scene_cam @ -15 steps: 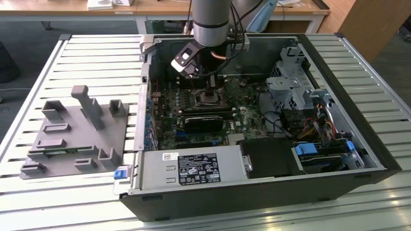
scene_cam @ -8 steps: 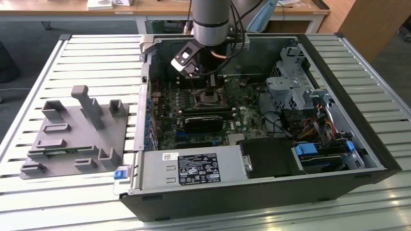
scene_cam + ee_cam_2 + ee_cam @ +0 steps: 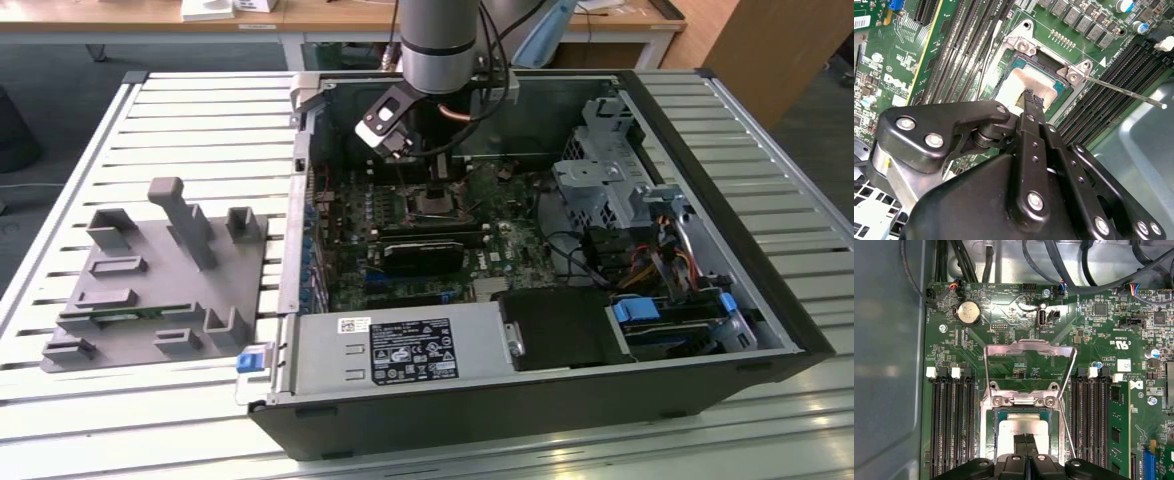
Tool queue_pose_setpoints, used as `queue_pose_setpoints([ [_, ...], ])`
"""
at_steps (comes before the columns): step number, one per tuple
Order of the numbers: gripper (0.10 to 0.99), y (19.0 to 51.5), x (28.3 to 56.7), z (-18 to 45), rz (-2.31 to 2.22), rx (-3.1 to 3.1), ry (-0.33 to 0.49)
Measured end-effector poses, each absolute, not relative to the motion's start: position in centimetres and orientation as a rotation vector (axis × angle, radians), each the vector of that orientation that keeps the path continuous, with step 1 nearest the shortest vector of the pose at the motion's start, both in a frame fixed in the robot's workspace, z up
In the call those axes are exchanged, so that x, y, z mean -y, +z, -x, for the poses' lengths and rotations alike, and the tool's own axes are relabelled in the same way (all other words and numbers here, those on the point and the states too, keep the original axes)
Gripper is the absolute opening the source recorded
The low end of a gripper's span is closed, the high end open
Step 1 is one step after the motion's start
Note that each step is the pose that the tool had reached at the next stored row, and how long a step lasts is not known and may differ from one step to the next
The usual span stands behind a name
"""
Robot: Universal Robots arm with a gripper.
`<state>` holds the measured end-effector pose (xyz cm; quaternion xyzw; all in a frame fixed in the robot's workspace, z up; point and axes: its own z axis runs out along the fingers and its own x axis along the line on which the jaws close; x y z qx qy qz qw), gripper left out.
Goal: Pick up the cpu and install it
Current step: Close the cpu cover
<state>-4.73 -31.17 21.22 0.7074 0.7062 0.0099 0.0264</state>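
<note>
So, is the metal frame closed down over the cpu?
No, the frame stands raised, leaving the top of the cpu uncovered.

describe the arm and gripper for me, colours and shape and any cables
The arm is a silvery-grey cylinder with a dark band, and black cables run down beside it. A small black-and-white block is mounted at the wrist. The gripper is matte black, built of jointed link bars fastened by silver screws, narrowing to two slim fingers.
</note>
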Motion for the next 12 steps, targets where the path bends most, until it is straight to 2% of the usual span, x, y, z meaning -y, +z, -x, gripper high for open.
queue_pose_setpoints([
  [12,0.106,21.50,31.17,4.73,-2.186,-2.182,0.031],
])
